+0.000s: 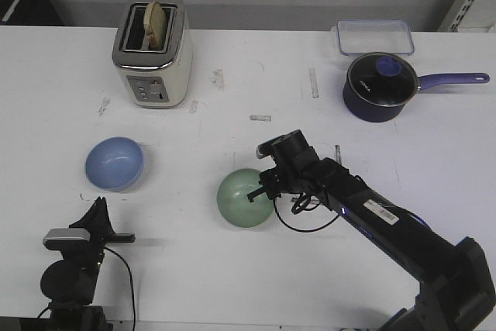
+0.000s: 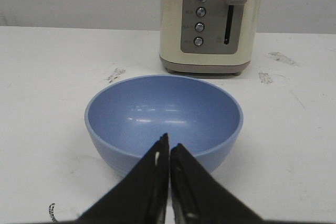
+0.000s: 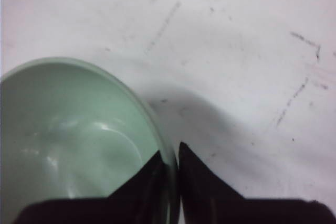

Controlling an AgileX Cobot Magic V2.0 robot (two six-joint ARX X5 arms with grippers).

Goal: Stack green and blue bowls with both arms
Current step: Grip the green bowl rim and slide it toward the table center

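The right hand is pinching the rim of the green bowl: in the right wrist view one finger sits inside the bowl and the other outside, with the rim of the green bowl caught between them. That bowl sits near the middle of the white counter, a little toward the near edge, and appears slightly tipped in the front view. The right arm reaches to it from the near right corner. The blue bowl stands upright toward the left edge, well apart from the green one, with the cream toaster behind it toward the far edge and a slice of bread standing in a slot. The left hand hovers near the near left corner, just short of the blue bowl; in the left wrist view its fingers are pressed together with nothing between them, pointing at the blue bowl. Toward the far right corner stand a dark blue saucepan with a glass lid and a clear plastic box behind it.
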